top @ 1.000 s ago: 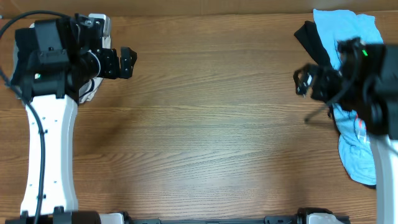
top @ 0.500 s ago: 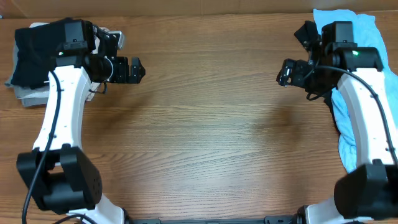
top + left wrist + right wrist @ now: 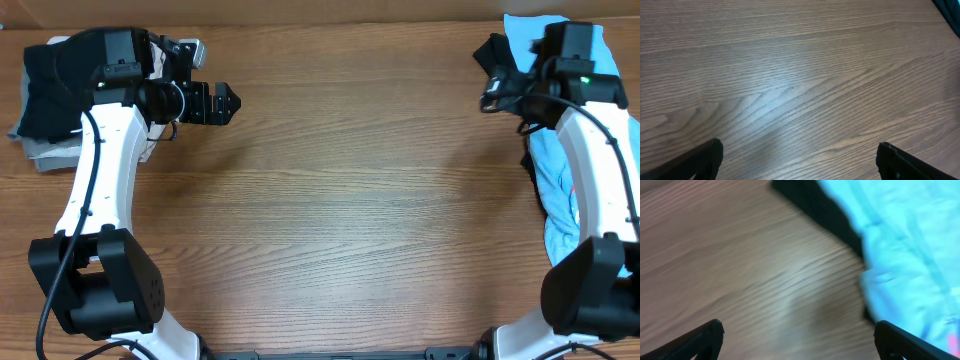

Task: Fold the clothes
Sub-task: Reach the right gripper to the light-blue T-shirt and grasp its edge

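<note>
right tool [image 3: 489,98] agape, empty, at edge of crumpled light blue T-shirt [image 3: 560,185], likely poised to pinch it | left tool [image 3: 222,103] agape, empty, well apart from T-shirt, idle

Two arms: left arm [image 3: 88,185], right arm [image 3: 600,190]. Two grippers: left gripper [image 3: 231,104], right gripper [image 3: 489,97]. Two dark clothes: one black garment [image 3: 50,85] at ten o'clock, another at two [image 3: 493,50]. One blue shirt [image 3: 556,235] at three. One pale cloth [image 3: 40,155] at ten. One table [image 3: 340,220].
</note>
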Controlling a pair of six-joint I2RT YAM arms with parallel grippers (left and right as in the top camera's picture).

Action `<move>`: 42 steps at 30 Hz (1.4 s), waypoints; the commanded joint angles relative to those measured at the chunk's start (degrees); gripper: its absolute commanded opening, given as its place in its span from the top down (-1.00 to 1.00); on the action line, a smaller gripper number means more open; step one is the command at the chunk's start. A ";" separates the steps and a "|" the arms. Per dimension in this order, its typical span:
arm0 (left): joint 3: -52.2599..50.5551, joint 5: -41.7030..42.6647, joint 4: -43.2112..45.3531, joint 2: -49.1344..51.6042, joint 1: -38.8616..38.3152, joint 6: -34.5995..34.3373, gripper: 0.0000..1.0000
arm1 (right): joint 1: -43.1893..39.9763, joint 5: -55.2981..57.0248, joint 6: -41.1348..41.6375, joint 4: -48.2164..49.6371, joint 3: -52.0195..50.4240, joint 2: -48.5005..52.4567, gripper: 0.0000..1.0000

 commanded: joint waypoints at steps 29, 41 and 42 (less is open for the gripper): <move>1.25 -2.73 0.81 0.42 -1.14 1.07 -0.92 | -7.87 9.35 -2.64 2.36 0.07 17.59 0.02; 1.25 -2.71 2.10 0.42 -1.11 1.05 -0.64 | -9.20 9.20 -0.28 -0.92 1.49 17.20 0.93; 1.25 -2.64 2.49 0.42 -1.11 1.01 -0.63 | -9.03 8.98 -0.09 -1.92 2.45 16.83 0.93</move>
